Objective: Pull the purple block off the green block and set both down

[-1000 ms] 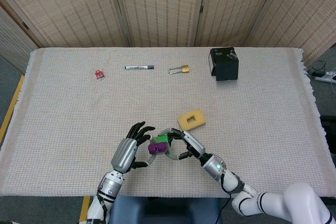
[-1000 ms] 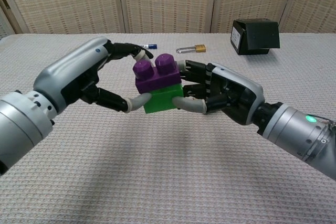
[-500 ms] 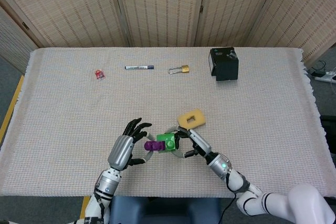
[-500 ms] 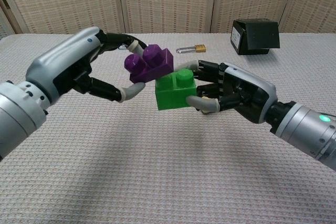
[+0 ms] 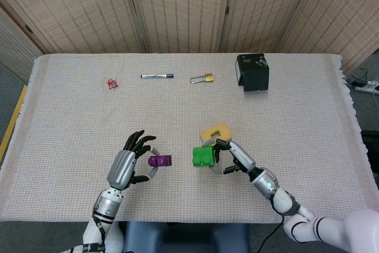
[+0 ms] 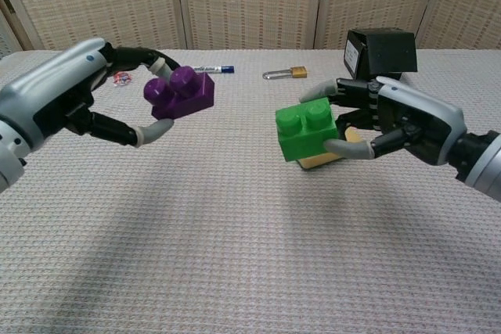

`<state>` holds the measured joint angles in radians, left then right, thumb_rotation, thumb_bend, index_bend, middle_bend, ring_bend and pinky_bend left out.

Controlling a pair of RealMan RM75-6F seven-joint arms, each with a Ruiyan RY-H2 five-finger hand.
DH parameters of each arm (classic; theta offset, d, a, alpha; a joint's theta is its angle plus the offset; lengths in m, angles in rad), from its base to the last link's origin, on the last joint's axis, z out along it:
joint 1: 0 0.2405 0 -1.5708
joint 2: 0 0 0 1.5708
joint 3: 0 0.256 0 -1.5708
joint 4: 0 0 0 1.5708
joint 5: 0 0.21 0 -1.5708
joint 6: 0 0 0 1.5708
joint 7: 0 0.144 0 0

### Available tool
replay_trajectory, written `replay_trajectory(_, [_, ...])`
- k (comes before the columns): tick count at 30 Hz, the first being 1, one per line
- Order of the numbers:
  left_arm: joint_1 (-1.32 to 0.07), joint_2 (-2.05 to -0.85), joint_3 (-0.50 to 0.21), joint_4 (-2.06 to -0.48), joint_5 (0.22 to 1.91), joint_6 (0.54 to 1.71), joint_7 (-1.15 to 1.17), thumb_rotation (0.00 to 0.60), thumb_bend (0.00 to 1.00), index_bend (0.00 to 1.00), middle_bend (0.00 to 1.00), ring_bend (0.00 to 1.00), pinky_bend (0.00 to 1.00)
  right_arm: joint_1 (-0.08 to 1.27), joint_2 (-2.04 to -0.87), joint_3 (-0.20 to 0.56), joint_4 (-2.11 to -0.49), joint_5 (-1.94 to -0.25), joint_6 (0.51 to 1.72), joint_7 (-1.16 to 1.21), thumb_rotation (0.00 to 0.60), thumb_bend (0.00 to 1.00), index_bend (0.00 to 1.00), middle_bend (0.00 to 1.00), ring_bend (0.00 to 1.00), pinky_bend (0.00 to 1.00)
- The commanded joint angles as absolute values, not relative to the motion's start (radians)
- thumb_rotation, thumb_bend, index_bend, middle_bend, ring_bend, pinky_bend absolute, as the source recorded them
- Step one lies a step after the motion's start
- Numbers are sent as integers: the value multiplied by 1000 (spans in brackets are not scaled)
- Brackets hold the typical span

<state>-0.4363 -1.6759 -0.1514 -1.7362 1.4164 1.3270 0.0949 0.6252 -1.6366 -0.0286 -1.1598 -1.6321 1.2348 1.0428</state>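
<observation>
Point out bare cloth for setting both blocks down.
Bare: cloth left of the left hand with the purple block; wide middle below the marker. Crowded: yellow piece beside the green block in the right hand.

A black box (image 5: 252,72) sits at one o'clock, a padlock (image 5: 202,78) and marker pen (image 5: 157,76) at twelve, a small red item (image 5: 111,83) at eleven, a yellow holed block (image 5: 215,133) near centre.
</observation>
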Motion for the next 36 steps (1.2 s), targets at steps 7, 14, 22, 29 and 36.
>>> replay_trajectory(7, [-417, -1619, -161, -1557, 1353, 1272, -67, 600, 780, 793, 246, 13, 0, 545, -1310, -87, -1505, -1574, 1199, 640, 600, 361, 974, 561, 594, 314])
replay_trajectory(14, [-432, -1686, -102, -1322, 1407, 1202, -256, 600, 780, 793, 246, 10, 0, 492, -1238, -118, -1568, -1507, 1151, 416, 600, 361, 974, 553, 560, 314])
replay_trajectory(22, [-442, -1743, -71, -1197, 1432, 1151, -407, 600, 779, 794, 246, 11, 0, 456, -1269, -94, -1532, -1474, 1152, 334, 600, 361, 974, 494, 521, 314])
replay_trajectory(29, [-447, -1749, -51, -1187, 1457, 1146, -389, 600, 753, 581, 228, 0, 0, 470, -1265, -102, -1500, -1502, 1080, 385, 600, 361, 381, 199, 280, 212])
replay_trajectory(36, [-461, -1734, -37, -1203, 1475, 1122, -390, 600, 525, 52, 47, 0, 0, 500, -1202, -117, -1522, -1543, 1015, 420, 600, 356, 0, 0, 0, 12])
